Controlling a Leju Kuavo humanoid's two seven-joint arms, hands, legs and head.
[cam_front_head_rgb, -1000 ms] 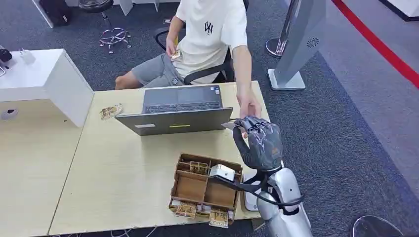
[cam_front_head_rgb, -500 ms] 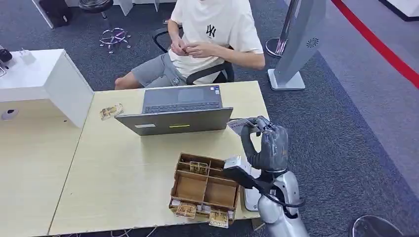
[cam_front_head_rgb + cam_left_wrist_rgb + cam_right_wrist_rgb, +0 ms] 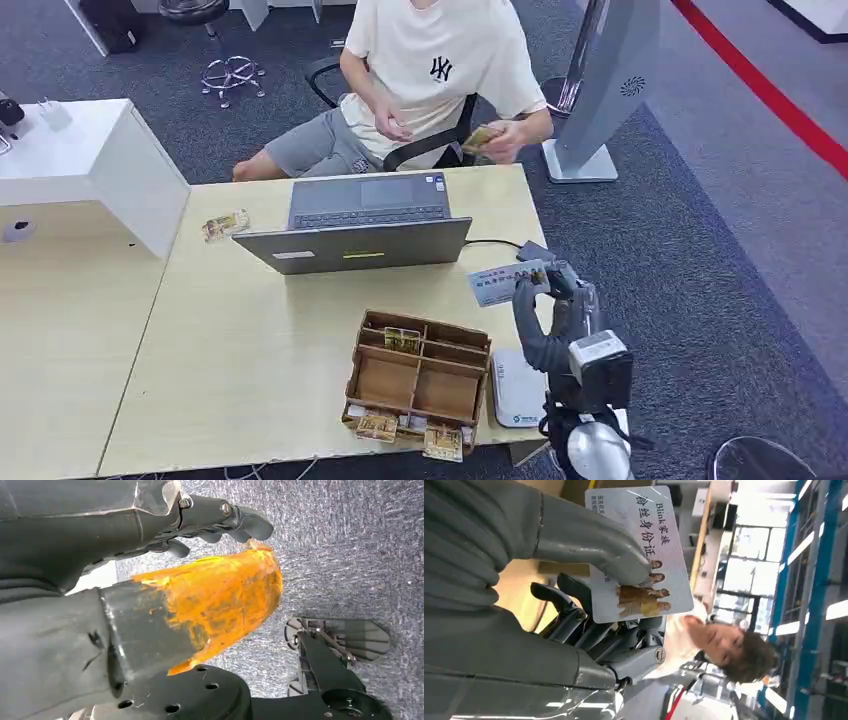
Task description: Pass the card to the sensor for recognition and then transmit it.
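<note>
My right hand [image 3: 548, 304] is raised over the table's right edge and pinches a white printed card [image 3: 495, 284] between thumb and fingers. In the right wrist view the card [image 3: 644, 555] shows text and a small picture, and the thumb [image 3: 589, 545] presses on its face. The white flat sensor [image 3: 516, 390] lies on the table below the hand, just right of the wooden box. My left hand [image 3: 150, 595], its thumb wrapped in orange tape, hangs over grey carpet and holds nothing.
A wooden compartment box [image 3: 356, 365] with several cards sits at the table's front edge. An open laptop [image 3: 360, 225] stands behind it. A person [image 3: 430, 70] sits beyond the laptop holding a brown card [image 3: 483, 138]. A card stack [image 3: 224, 225] lies far left.
The person's hand left my right hand and drew back to their chest. My right hand has turned and moved a little at the same height with the card.
</note>
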